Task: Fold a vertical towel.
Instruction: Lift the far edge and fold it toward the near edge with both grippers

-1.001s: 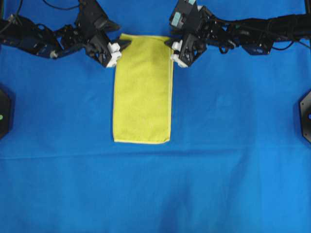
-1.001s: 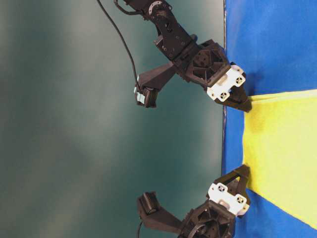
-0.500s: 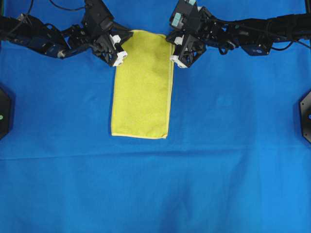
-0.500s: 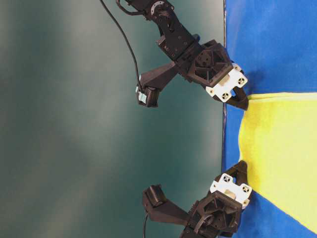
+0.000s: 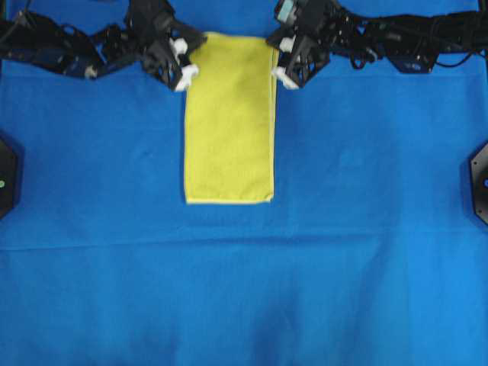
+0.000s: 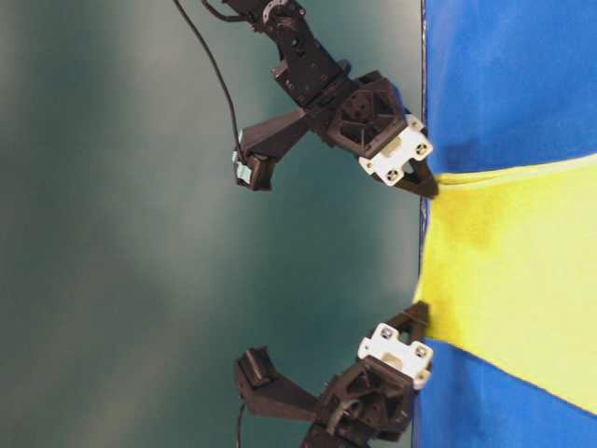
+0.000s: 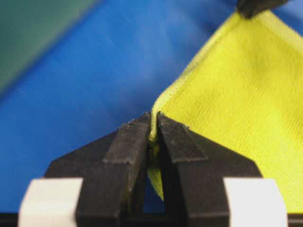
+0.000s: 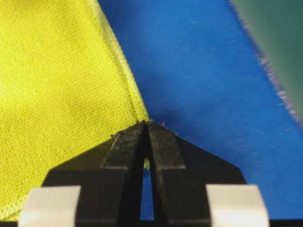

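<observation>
Both claws, spread a second ago, now pinch the towel corners: left gripper at eleven o'clock, right gripper at one, ready to lift for the fold.

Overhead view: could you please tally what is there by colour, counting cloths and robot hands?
Yellow: 1, the towel, its far corners pinched by both hands.
Blue: 1, the large blue cloth beneath it.
Black with white parts: 2, the left hand and the right hand.
Total: 4.
</observation>
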Controlling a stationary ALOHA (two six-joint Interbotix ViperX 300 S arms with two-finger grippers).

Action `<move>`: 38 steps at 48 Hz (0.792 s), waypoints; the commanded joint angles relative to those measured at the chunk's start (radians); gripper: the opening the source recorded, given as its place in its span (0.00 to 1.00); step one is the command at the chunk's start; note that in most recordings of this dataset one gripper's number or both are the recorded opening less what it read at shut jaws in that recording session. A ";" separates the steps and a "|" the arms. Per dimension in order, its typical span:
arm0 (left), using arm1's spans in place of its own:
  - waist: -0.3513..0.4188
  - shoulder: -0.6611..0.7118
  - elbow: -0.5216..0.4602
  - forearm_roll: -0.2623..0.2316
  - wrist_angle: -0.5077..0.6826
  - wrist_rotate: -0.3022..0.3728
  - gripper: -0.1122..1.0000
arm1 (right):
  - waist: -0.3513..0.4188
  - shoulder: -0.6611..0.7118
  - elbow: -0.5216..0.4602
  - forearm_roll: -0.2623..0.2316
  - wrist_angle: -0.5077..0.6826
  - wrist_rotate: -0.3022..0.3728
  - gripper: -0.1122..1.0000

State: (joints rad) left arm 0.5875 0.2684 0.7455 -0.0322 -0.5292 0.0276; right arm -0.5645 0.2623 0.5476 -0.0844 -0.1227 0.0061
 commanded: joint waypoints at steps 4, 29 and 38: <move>0.038 -0.017 -0.049 0.002 0.000 0.021 0.14 | -0.028 -0.031 -0.035 -0.015 -0.006 -0.003 0.12; -0.041 -0.186 0.018 0.000 0.052 0.029 0.14 | 0.000 -0.178 -0.015 -0.040 0.051 -0.003 0.12; -0.089 -0.310 0.087 0.000 0.074 0.029 0.14 | 0.066 -0.261 0.020 -0.044 0.080 -0.003 0.12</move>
State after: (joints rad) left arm 0.5185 0.0261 0.8207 -0.0322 -0.4602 0.0552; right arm -0.5231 0.0598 0.5660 -0.1243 -0.0460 0.0015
